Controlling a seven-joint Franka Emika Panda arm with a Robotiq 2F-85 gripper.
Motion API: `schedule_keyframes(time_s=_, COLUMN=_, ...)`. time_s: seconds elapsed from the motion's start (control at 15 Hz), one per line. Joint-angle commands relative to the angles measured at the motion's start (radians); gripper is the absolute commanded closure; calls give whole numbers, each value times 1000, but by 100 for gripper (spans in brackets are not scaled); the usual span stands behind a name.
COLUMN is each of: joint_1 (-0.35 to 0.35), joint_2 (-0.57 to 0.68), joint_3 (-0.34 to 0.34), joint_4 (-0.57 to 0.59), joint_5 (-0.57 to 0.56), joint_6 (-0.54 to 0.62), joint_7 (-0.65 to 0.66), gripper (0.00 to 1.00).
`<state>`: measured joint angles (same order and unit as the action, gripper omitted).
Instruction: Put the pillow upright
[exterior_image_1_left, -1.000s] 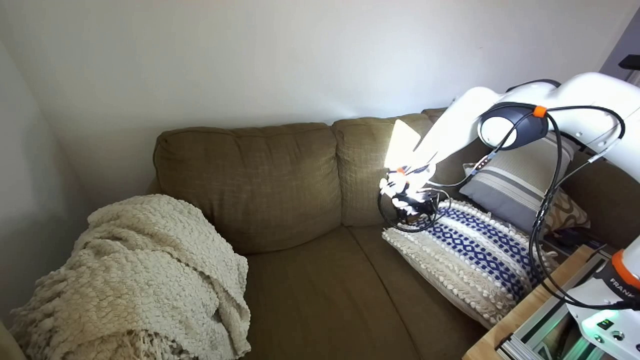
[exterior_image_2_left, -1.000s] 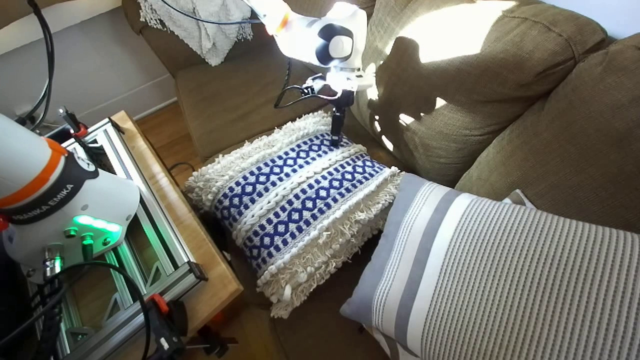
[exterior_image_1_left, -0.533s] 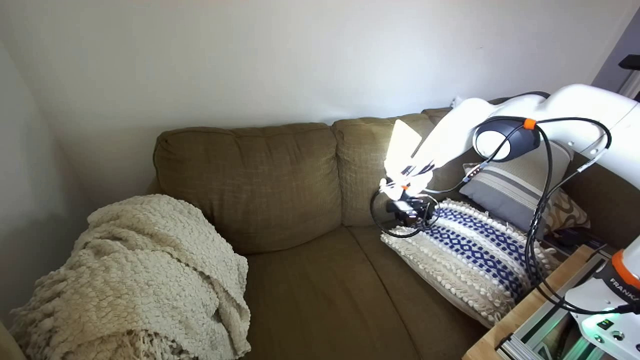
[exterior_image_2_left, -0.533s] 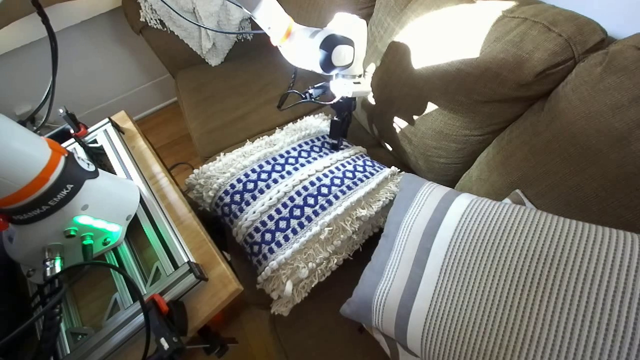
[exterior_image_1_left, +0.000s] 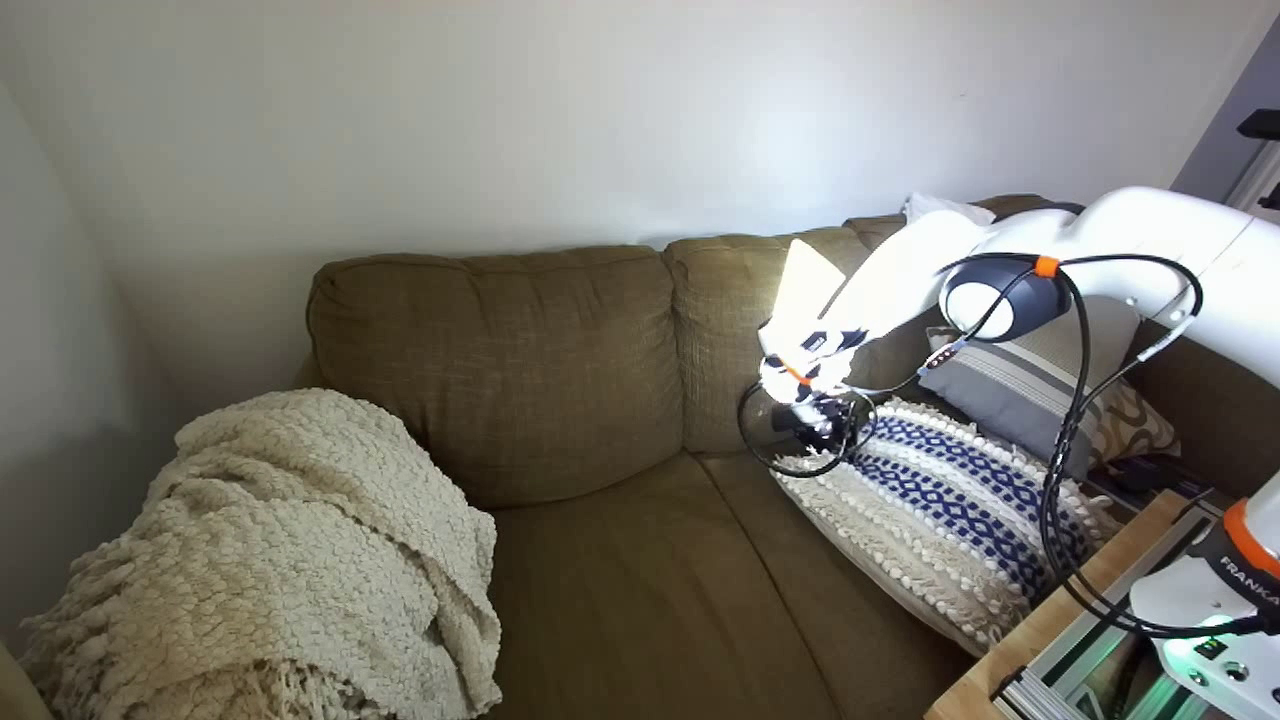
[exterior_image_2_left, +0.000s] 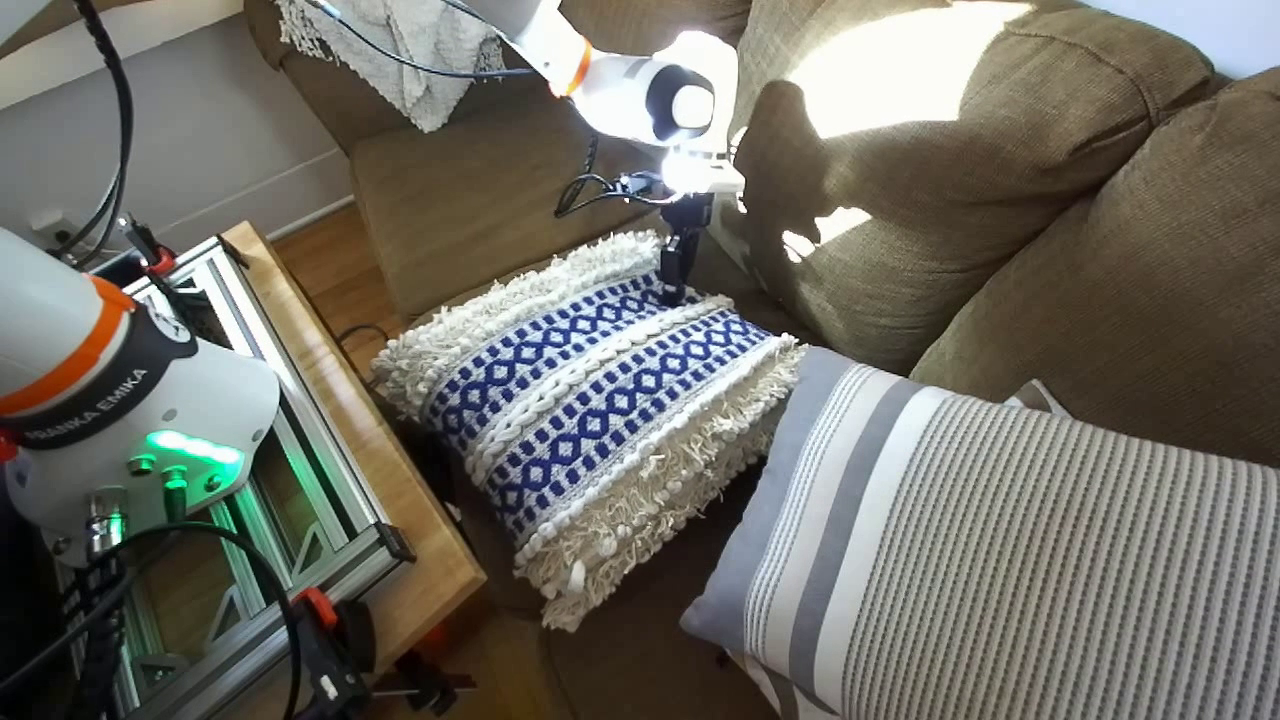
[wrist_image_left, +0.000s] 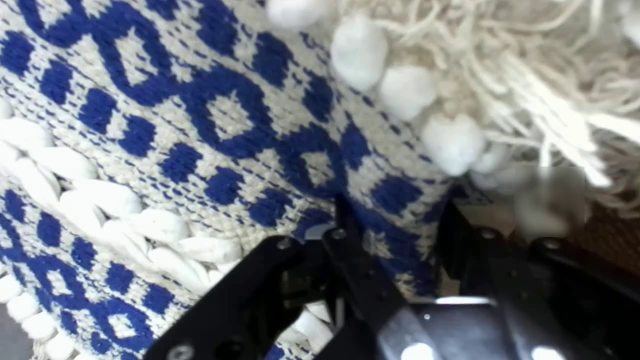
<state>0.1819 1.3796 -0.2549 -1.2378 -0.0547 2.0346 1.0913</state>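
Room: a plain off-white wall runs behind a brown woven-fabric sofa.
Sunlight: in an exterior view, bright patches cross a plump brown back cushion.
Floor: brown wooden boards show between the sofa and a light-wood tabletop bearing the rounded white robot base, lit green.
Blanket: a nubby cream knitted blanket lies heaped at one end of the seat.
Patterned pillow: the square cream-white throw pillow with navy-blue woven bands and shaggy fringe lies face up on the seat, just beside a grey-and-white striped pillow.
Gripper: the black two-fingered gripper points down at the patterned pillow's edge nearest the back cushion.
Jaws: partway apart, rumpled patterned fabric between them; whether they clamp it, I cannot tell.
Lettering: "FRANKA EMIKA" in white on the base's black band.
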Motion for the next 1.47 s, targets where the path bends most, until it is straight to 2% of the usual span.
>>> schedule_keyframes(time_s=0.0, joint_1=-10, joint_2=14, joint_3=-2, joint_4=-12, joint_5=-9, joint_6=25, joint_7=-15, gripper=90)
schedule_keyframes(time_s=0.13, joint_1=8, joint_2=-37, joint_3=-10, joint_4=-82, joint_5=-13, joint_6=61, joint_7=-3, gripper=99)
schedule_keyframes(time_s=0.2, joint_1=18, joint_2=-69, joint_3=-12, joint_4=-126, joint_5=-11, joint_6=85, joint_7=4, gripper=95)
schedule_keyframes(time_s=0.27, joint_1=29, joint_2=-98, joint_3=-17, joint_4=-169, joint_5=-12, joint_6=109, joint_7=13, gripper=97)
schedule_keyframes(time_s=0.47, joint_1=84, joint_2=-205, joint_3=-46, joint_4=-331, joint_5=-21, joint_6=209, joint_7=61, gripper=96)
schedule_keyframes(time_s=0.87, joint_1=186, joint_2=-388, joint_3=-117, joint_4=-614, joint_5=-80, joint_6=433, joint_7=272, gripper=96)
schedule_keyframes(time_s=1.07, joint_1=266, joint_2=-476, joint_3=-184, joint_4=-764, joint_5=-125, joint_6=586, joint_7=386, gripper=96)
schedule_keyframes(time_s=1.27, joint_1=398, joint_2=-566, joint_3=-298, joint_4=-924, joint_5=-186, joint_6=698, joint_7=522, gripper=96)
schedule_keyframes(time_s=1.4, joint_1=500, joint_2=-607, joint_3=-390, joint_4=-998, joint_5=-231, joint_6=730, joint_7=612, gripper=96)
